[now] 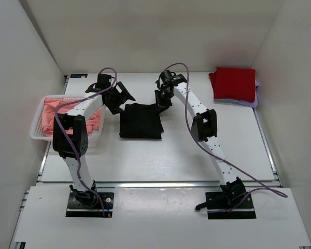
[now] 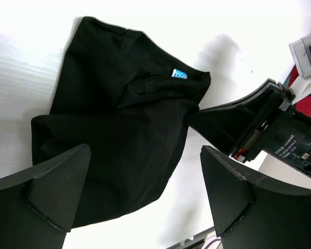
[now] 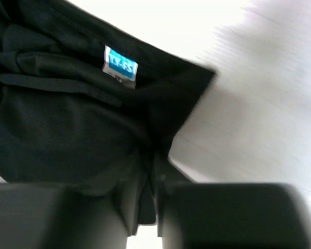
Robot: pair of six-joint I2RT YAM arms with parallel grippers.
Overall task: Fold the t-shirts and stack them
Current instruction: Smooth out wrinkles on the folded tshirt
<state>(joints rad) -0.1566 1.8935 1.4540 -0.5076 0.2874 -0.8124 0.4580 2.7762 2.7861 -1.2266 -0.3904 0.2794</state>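
One black t-shirt [image 2: 119, 114] pinched in right pincer [image 3: 150, 192], left pincer [image 2: 145, 171] gaping

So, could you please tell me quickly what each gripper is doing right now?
Left gripper: open, holding nothing.
Right gripper: closed on the edge of the black t-shirt.

**Black t-shirt [image 1: 140, 121] lies mid-table, an arm at each far corner**

The left gripper [image 1: 119, 99], jaws spread, hangs by the far left corner. The right gripper [image 1: 163, 101] meets the far right corner. Far right, a red t-shirt [image 1: 233, 83] lies on a lilac t-shirt [image 1: 256, 96]. Salmon-pink t-shirts [image 1: 53, 110] fill the basket [image 1: 37, 127] at left.
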